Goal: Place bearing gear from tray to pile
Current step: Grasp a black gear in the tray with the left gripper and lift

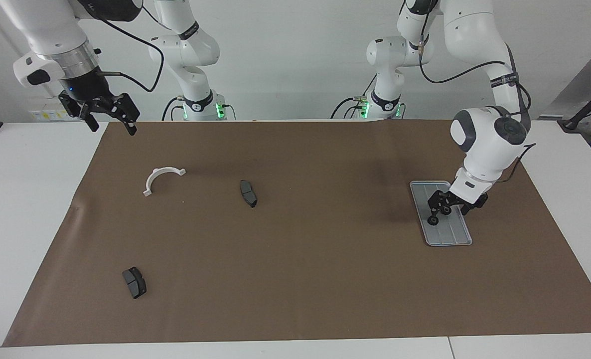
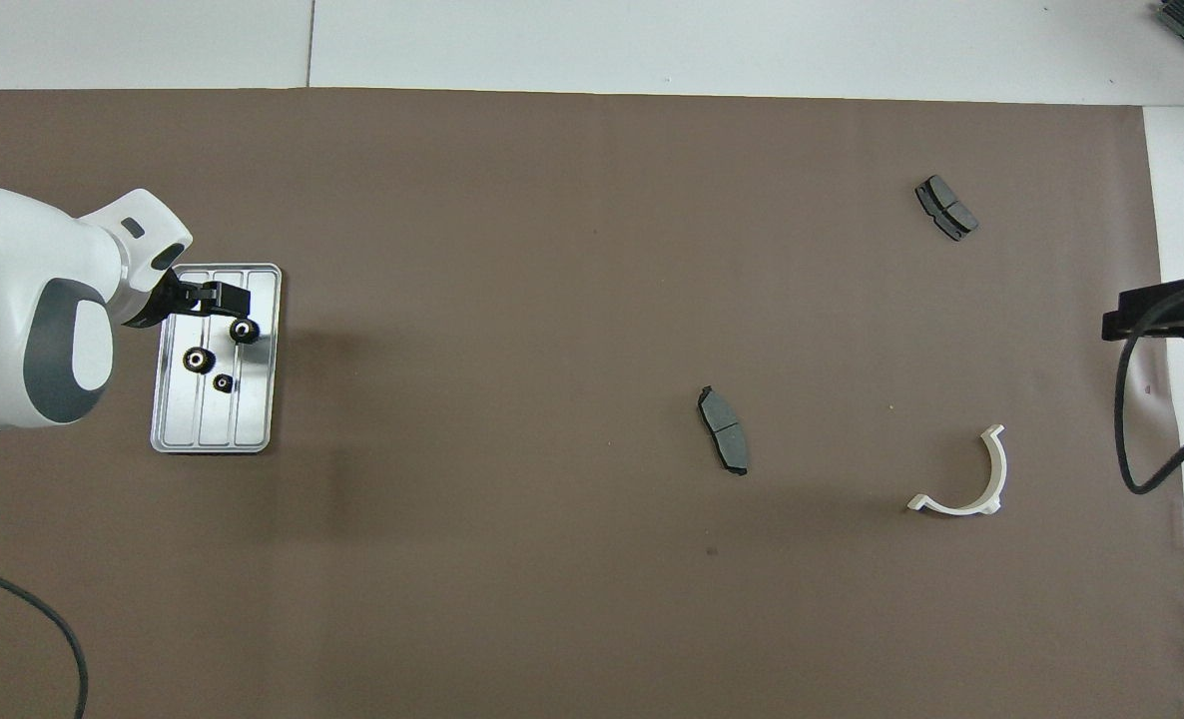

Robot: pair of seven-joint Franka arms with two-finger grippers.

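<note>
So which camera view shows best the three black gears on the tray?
The overhead view: all three gears lie apart on the tray, centre holes visible, though the left pincer is beside one. In the facing view the left pincer covers part of the group, so only about two gears show.

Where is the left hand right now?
The left hand is low over the tray at the left arm's end of the table, still above the three gears there.

Three gears (image 2: 193,359) lie on the tray (image 2: 253,424) — apparently apart — at the left arm's end.
</note>
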